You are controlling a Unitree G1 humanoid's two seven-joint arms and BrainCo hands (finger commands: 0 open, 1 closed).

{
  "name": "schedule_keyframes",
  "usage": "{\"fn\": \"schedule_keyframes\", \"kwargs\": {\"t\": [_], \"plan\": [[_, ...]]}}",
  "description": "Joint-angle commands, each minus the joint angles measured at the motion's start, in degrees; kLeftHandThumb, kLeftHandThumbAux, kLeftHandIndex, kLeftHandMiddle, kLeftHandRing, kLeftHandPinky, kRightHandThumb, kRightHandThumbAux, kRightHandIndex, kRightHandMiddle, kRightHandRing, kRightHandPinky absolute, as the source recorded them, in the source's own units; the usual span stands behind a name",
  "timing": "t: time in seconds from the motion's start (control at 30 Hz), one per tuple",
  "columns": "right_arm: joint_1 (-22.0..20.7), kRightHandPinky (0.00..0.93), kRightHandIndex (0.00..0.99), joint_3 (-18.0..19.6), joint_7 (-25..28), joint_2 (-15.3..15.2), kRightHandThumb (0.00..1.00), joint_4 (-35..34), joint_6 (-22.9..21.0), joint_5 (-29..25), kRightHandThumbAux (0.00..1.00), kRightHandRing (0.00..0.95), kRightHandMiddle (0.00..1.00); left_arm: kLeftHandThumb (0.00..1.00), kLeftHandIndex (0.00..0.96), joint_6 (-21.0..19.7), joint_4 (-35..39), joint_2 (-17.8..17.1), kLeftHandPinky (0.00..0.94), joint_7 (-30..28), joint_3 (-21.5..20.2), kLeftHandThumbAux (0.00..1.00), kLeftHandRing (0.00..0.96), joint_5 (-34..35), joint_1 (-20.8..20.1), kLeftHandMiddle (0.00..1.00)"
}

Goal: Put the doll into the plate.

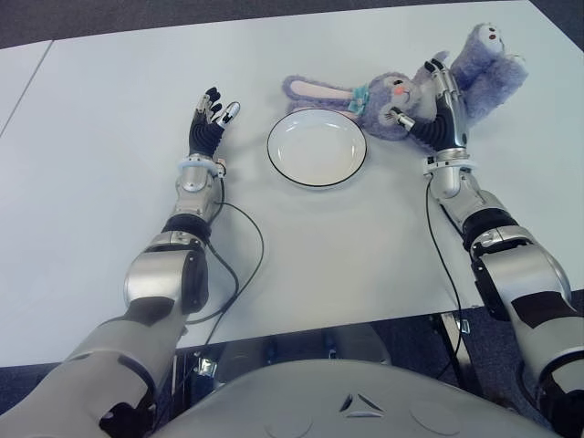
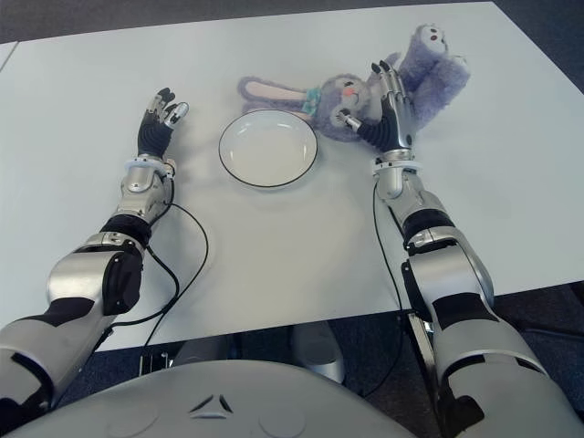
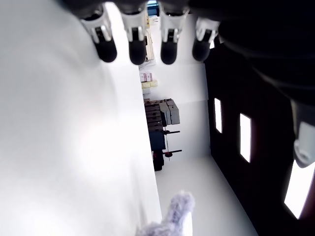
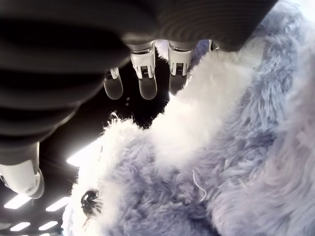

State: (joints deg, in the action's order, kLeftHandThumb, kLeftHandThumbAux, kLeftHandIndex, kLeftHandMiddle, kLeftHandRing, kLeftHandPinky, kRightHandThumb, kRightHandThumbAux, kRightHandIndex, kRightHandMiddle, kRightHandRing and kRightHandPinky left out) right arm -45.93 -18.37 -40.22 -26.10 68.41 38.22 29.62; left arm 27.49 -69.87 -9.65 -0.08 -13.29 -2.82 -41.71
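A purple plush rabbit doll (image 1: 401, 91) with long ears is seen lying on the white table (image 1: 109, 119) near its far edge, beside the far right rim of a round white plate (image 1: 317, 147) with a dark rim. The right hand (image 1: 429, 96) is placed over the doll's body, its fingers (image 4: 146, 81) extended and spread around the fur without being closed on it. The left hand (image 1: 209, 119) is shown to the left of the plate, fingers straight and holding nothing.
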Motion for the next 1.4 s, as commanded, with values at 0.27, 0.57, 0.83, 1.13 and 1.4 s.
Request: {"fn": "schedule_keyframes", "kwargs": {"t": [0.27,0.57,0.83,1.13,1.4], "plan": [[1.1,0.182,0.000,-2.4,1.1,5.4,0.233,-1.0,1.6,2.2,0.540,0.000,0.000,0.000,0.099,-10.7,-8.4,5.1,0.078,-0.6,0.8,0.496,0.084,-0.8,11.3,0.087],[0.8,0.217,0.000,-2.1,2.5,5.4,0.247,-0.9,2.0,1.8,0.536,0.011,0.000,0.000,0.099,-10.4,-8.4,5.3,0.086,-0.3,1.3,0.503,0.087,-1.0,11.3,0.089],[0.6,0.283,0.000,-2.4,5.5,3.4,0.243,0.3,3.0,2.1,0.574,0.077,0.000,0.000,0.097,-10.1,-8.4,5.4,0.087,-0.3,1.4,0.502,0.085,-0.9,11.5,0.085],[2.4,0.243,0.034,-4.2,6.8,-0.2,0.197,-1.2,5.0,4.2,0.666,0.107,0.000,0.000,0.089,-10.0,-8.4,5.7,0.085,-0.3,1.2,0.493,0.081,-0.7,11.5,0.079],[5.1,0.254,0.057,-5.5,10.2,-3.9,0.175,-1.0,5.3,5.3,0.712,0.115,0.001,0.000,0.087,-10.1,-8.4,5.8,0.090,0.0,1.2,0.493,0.083,-0.8,11.6,0.082]]}}
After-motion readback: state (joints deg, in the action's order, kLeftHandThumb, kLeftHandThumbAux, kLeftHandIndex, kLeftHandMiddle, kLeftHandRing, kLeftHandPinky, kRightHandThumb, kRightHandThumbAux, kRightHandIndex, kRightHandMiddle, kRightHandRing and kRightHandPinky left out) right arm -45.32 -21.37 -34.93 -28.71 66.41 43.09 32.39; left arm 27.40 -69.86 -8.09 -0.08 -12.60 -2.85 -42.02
